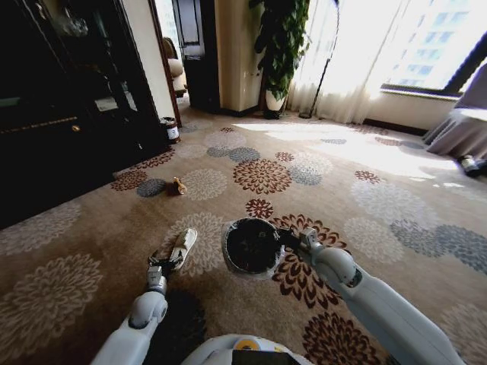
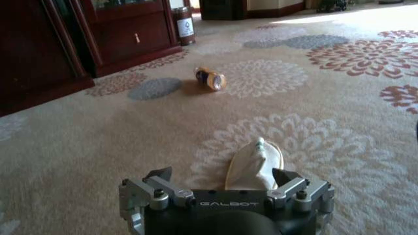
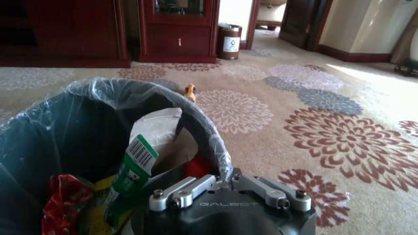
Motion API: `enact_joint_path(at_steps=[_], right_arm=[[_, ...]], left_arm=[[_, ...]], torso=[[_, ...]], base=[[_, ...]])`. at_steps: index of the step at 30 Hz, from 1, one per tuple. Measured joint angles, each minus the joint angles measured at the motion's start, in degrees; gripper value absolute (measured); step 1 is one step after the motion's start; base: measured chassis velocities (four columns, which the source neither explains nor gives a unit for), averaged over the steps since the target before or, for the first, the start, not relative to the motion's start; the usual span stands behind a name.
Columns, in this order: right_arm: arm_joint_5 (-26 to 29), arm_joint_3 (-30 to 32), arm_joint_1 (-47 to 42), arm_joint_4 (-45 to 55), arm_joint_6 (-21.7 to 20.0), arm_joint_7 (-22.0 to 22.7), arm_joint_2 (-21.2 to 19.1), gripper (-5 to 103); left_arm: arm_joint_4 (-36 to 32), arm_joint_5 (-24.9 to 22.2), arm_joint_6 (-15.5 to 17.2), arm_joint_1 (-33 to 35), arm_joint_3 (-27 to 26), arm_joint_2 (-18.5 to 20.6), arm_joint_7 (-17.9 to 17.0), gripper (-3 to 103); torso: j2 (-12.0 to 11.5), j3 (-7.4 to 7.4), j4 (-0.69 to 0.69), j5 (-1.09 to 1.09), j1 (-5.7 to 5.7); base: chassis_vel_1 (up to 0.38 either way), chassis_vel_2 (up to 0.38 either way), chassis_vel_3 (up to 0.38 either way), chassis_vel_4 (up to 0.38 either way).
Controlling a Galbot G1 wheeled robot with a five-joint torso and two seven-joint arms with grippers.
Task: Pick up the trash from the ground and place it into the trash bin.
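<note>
On the carpet (image 1: 91,228), one slipper (image 1: 183,245), one bottle (image 1: 179,185), one bin (image 1: 251,247).

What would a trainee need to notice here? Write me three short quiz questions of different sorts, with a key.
1. Which gripper holds the trash bin by its rim?
2. True or false: the brown bottle stands upright on the carpet.
3. The open left gripper straddles: A) the brown bottle, B) the beige slipper-shaped piece, C) the trash bin.

Key: 1. the right gripper; 2. false, it lies on its side; 3. B.
</note>
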Motion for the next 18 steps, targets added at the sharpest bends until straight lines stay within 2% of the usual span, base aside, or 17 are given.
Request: enact_joint_path(at_steps=[1,2,3,6,9,15,16,18], right_arm=[[0.0,0.0,0.0,0.0,0.0,0.0,0.0,1],[0.0,0.0,0.0,-0.2,0.2,0.0,0.1,1],[0.0,0.0,0.1,-0.2,0.2,0.0,0.1,1],[0.1,0.0,0.3,-0.3,0.3,0.0,0.2,1],[0.1,0.1,0.4,-0.6,0.3,0.1,0.2,1],[-0.1,0.0,0.3,-1.0,0.6,0.1,0.5,1],[-0.2,0.0,0.3,-1.1,0.7,0.1,0.7,1],[-0.2,0.0,0.3,-1.2,0.8,0.0,0.9,1]], left_arm=[[0.0,0.0,0.0,0.0,0.0,0.0,0.0,100],[1.0,1.7,-0.8,1.2,1.2,-1.1,0.0,100],[1.8,3.4,-1.8,2.2,1.9,-2.2,0.0,100],[2.3,5.8,-2.9,3.7,2.8,-4.2,0.9,100],[3.4,6.9,-2.9,3.7,3.3,-5.1,1.7,100],[7.1,7.6,-2.8,2.0,3.4,-5.7,2.4,100],[8.2,7.6,-2.3,1.5,3.4,-5.8,2.6,100],[9.3,7.5,-0.8,0.9,3.5,-5.8,2.9,100]], torso=[[0.0,0.00,0.00,0.00,0.00],[0.0,0.00,0.01,-0.14,0.00],[0.0,0.00,0.02,-0.17,0.00],[0.0,0.00,0.00,0.03,0.00],[0.0,0.00,-0.03,-0.05,0.00],[0.0,0.00,-0.04,-0.04,0.00],[0.0,0.00,-0.02,-0.09,0.00],[0.0,0.00,0.01,-0.03,0.00]], base=[[0.216,0.166,-0.152,-0.200],[0.121,0.166,-0.069,-0.100],[0.013,0.057,-0.069,-0.024],[-0.002,-0.006,0.013,0.004],[-0.067,-0.067,0.028,0.053],[-0.048,-0.028,0.011,0.015],[0.000,0.000,0.000,0.000],[0.000,0.000,0.000,0.000]])
